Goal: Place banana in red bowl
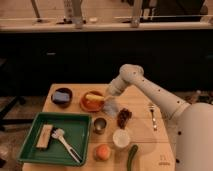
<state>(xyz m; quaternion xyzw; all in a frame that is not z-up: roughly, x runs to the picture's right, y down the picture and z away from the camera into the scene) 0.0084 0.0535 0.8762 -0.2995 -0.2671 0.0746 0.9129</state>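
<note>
Camera view: one picture, looking down from in front at a pale wooden table [145, 145] standing before a dark counter. All places below are given relative to the red bowl.

Red bowl [91, 102]: sitting toward the back of the table, round and shallow, orange-red.

Banana [94, 97]: lying inside the red bowl, pale yellow, stretching from the bowl's middle toward its right rim.

Arm [150, 92]: white, reaching in from the right of the bowl, bending at an elbow above and to the right of it.

Gripper [108, 100]: hanging at the right rim of the red bowl, just beside the banana's right end. Its claw is opening, already well apart; I cannot tell whether it is touching the banana.

Dark bowl [62, 97]: sitting just left of the red bowl, holding something blue.

Green tray [35, 125]: lying in front of and to the left of the red bowl, carrying a tan block [44, 136] and a white-handled utensil [65, 142].

Metal cup [100, 124]: standing just in front of the red bowl.

White cup [120, 138]: standing in front of and to the right of the red bowl, beyond the metal cup.

Dark red cluster [123, 117]: lying to the right of the red bowl and slightly nearer the front.

Orange fruit [103, 152]: sitting well in front of the red bowl, near the table's front edge.

Green cucumber-like piece [132, 157]: lying well in front of and to the right of the red bowl, beside the orange fruit.

Fork [152, 115]: lying well to the right of the red bowl.
</note>
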